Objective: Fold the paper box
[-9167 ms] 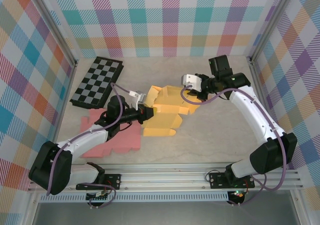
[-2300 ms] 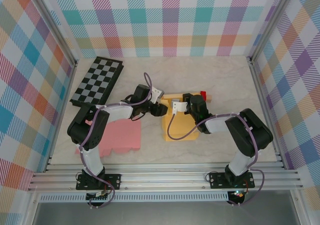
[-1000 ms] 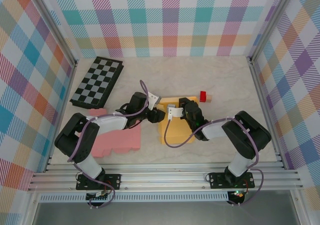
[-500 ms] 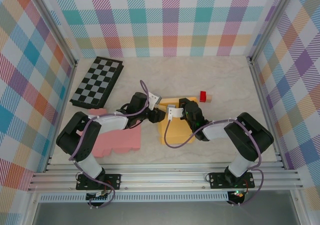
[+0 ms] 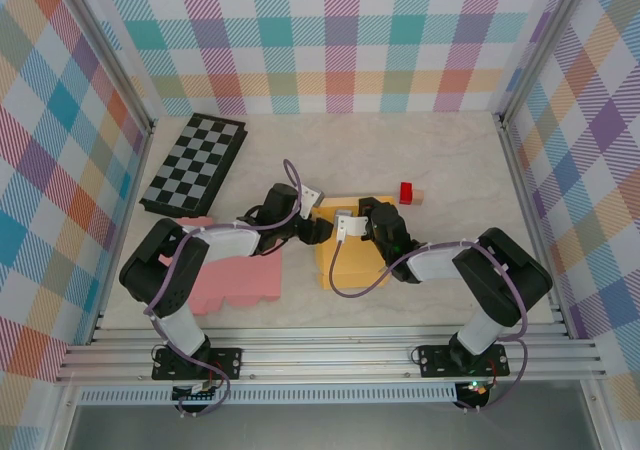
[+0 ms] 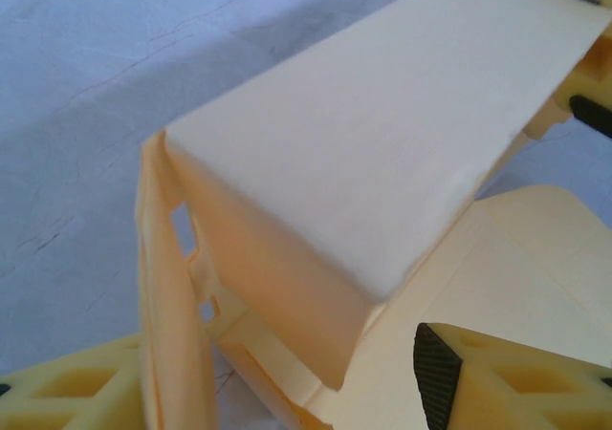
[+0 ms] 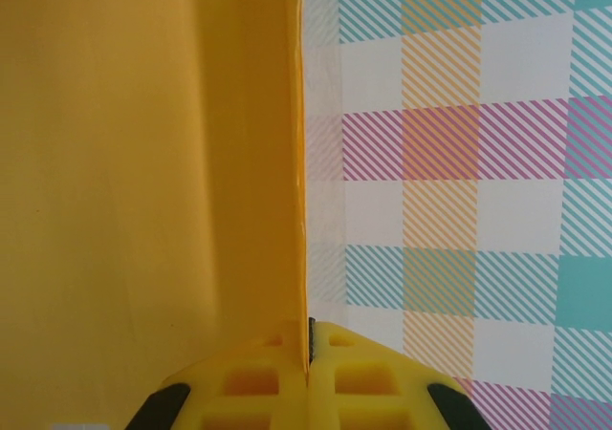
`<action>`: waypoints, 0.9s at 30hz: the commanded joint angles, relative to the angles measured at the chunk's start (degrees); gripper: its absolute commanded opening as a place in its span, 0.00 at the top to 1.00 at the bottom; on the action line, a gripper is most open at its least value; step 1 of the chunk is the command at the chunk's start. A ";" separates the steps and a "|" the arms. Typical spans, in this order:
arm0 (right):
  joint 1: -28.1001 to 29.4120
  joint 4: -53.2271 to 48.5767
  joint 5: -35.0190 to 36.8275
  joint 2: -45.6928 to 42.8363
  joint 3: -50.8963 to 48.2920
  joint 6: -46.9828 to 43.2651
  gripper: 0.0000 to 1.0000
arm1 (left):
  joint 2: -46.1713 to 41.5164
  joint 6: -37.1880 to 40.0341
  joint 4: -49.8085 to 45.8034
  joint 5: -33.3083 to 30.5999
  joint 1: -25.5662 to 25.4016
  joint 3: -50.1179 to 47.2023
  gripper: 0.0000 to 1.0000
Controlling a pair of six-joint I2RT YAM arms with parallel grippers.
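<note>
My right jaws are closed, their two yellow fingers (image 7: 251, 384) pressed together on the thin top edge of one standing wall of the yellow paper box (image 5: 352, 268), so that wall is pinched upright. My left jaws stand open astride the box's left corner, a black-padded finger (image 6: 497, 387) on either side of a slanted flap, not visibly pressing on it. The box lies on the pale marbled surface (image 5: 450, 150), with a small red block (image 5: 406, 191) just to the right of its far right corner, a pink cut sheet (image 5: 235, 282) to its left and a checkered board (image 5: 193, 165) well beyond that. To fold well, I judge the right pinch should anchor firmly while the left presses the flap along its crease, gently, since paper buckles
</note>
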 commanded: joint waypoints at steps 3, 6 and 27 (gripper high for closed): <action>0.51 -1.42 -0.89 -1.13 -0.93 2.36 1.00 | -0.92 1.12 0.92 3.72 -0.52 1.66 0.36; 0.40 -1.11 -0.80 -0.86 -0.91 2.72 1.00 | -4.29 2.51 -1.37 2.41 -0.43 0.19 0.32; 0.33 -2.62 -2.13 -2.46 -0.53 2.28 1.00 | -7.23 2.95 -1.62 10.10 9.41 -4.46 0.26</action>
